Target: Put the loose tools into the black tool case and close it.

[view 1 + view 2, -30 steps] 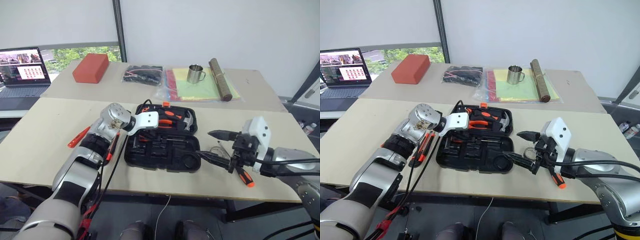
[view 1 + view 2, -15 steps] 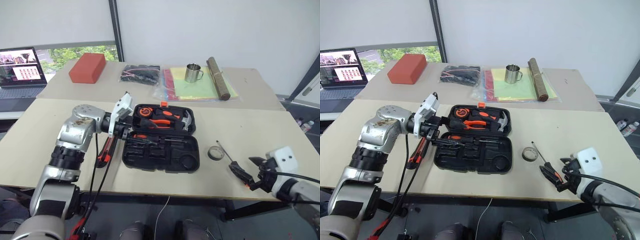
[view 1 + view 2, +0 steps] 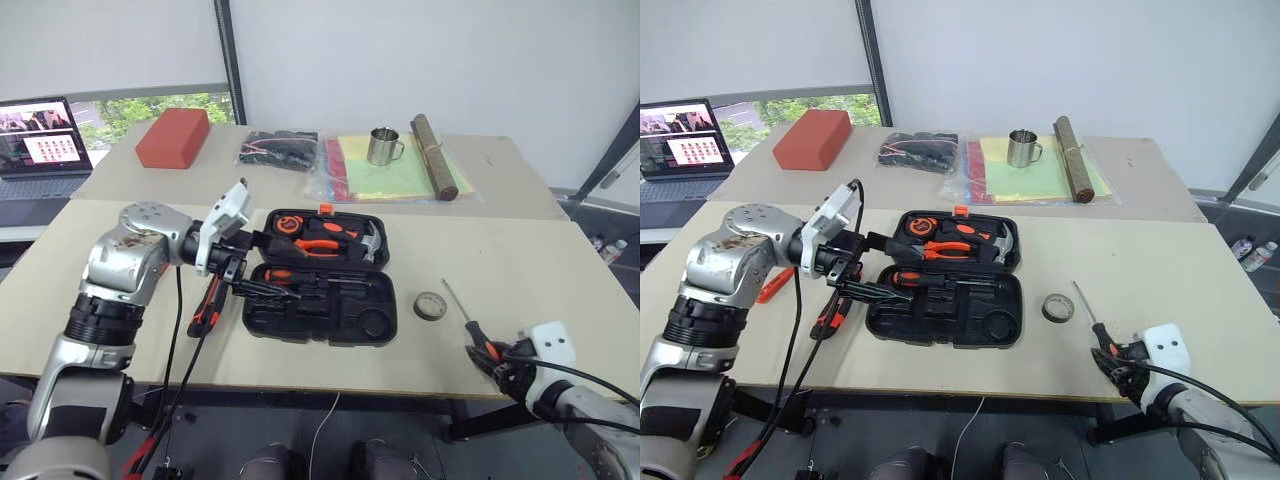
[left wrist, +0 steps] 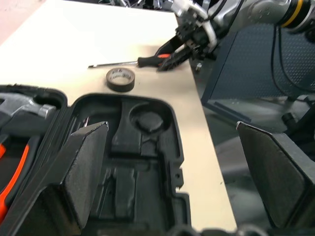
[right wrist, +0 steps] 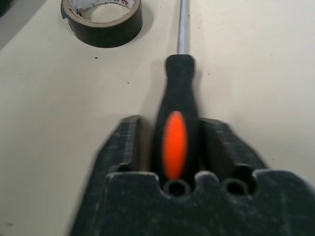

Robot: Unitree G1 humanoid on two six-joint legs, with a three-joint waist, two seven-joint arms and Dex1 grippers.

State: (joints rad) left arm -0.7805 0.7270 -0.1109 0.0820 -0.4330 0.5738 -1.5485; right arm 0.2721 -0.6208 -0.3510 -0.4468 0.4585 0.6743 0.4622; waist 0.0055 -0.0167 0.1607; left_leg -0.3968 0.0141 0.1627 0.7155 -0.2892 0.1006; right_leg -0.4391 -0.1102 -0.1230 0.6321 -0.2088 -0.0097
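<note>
Left eye view, left to right: label by label.
Knife: the orange-and-black utility knife lies on the table just off the case's 9 o'clock edge, not yet packed.
Left gripper: the left gripper hovers above the case's 9 o'clock side, fingers spread wide and empty.
Case: the black tool case lies open and flat, hammer and pliers seated in the 12 o'clock half; the 6 o'clock half has one orange-handled screwdriver in place and bare slots beside it.
Tape: the small grey tape roll sits loose at the case's 3 o'clock, near but apart.
Screwdriver: the loose screwdriver lies at 4 o'clock from the tape, near the table's front edge.
Right gripper: the right gripper has its fingers drawn narrow around the screwdriver's handle, flanking both sides.
Risk: the grip sits at the handle's butt, so lifting may let the long shaft droop or swing, or drop the tool off the table edge.
</note>
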